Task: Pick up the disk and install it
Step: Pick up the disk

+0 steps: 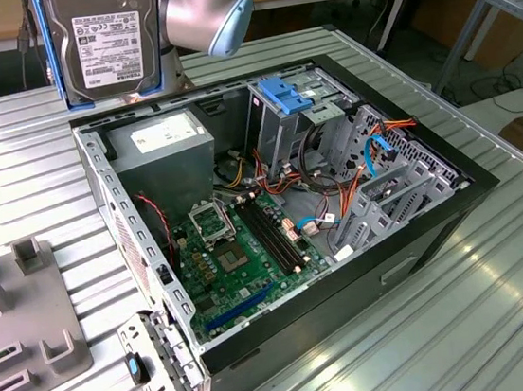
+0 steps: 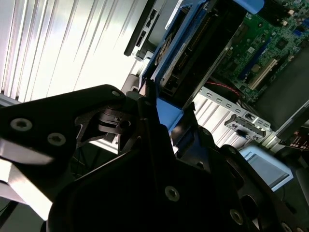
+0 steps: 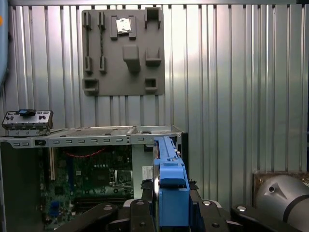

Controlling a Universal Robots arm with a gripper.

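Disk (image 1: pixel 107 43) upright, clamped between jaws, above open computer case (image 1: pixel 437 222)

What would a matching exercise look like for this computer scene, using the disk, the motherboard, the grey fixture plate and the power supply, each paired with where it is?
Things:
1. disk
2. motherboard
3. grey fixture plate
4. power supply

Places:
A. on the table, outside the case
B. held upright in the gripper
C. flat on the case floor
D. in a corner of the case, white sticker facing up

Pairs: 1-B, 2-C, 3-A, 4-D
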